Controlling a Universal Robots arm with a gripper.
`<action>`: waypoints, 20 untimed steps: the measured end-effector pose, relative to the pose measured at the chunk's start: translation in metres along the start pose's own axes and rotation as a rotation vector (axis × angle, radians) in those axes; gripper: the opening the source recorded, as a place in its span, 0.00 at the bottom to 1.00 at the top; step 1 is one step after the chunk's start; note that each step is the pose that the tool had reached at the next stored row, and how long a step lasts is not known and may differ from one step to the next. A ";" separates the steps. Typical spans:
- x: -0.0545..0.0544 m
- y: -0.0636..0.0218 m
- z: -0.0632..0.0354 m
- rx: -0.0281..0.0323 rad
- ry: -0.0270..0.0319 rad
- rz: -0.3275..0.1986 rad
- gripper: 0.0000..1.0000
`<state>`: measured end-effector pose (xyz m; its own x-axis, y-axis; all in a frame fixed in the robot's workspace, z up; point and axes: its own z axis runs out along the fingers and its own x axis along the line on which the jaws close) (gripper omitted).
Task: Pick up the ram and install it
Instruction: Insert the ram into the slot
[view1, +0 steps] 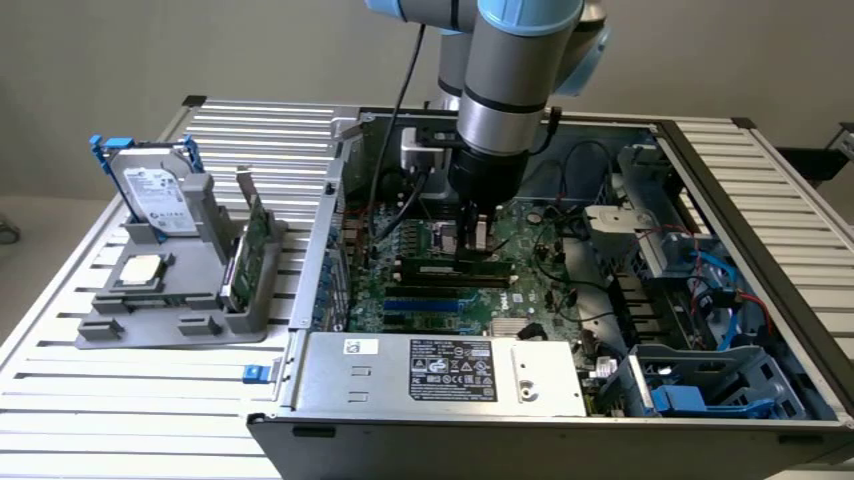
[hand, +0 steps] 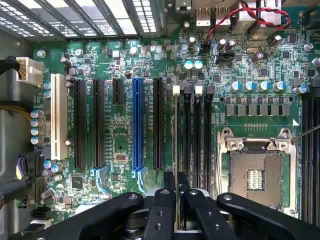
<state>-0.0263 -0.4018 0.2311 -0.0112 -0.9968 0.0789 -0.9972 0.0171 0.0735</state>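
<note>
Gripper: the gripper (view1: 478, 240) (hand: 176, 181) is seen lowered inside the open PC case (view1: 534, 450), clenched on the ram, fingers (hand: 166, 200) pinched close together.
Ram: the ram (view1: 441, 265) (hand: 176, 140) is held edge-on between the fingers, right over the motherboard (hand: 120, 150) and lined up along the memory slots (hand: 196, 135). Whether it's actually seated can't be told.
Neighbours: the slots are flanked by a long blue slot (hand: 136, 125) on one side and the CPU socket (hand: 256, 175) on the other.
Case: laid on its side on the slatted worktop (view1: 134, 400), with the power supply (view1: 441, 372) at the near edge.
Holder: a grey holder (view1: 147, 325) is parked at the exterior view's left, well apart from the gripper. A silver hard drive (view1: 158, 195) with blue rails and a green card (view1: 247, 255) are stood upright in it.
</note>
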 end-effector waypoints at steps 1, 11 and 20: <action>0.000 0.0000 0.0000 0.0000 0.0000 -0.001 0.14; 0.000 0.0001 0.0004 0.0008 0.0006 -0.009 0.14; -0.002 0.0003 0.0024 0.0008 0.0006 -0.009 0.14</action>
<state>-0.0267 -0.4003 0.2286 -0.0019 -0.9969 0.0788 -0.9973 0.0077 0.0735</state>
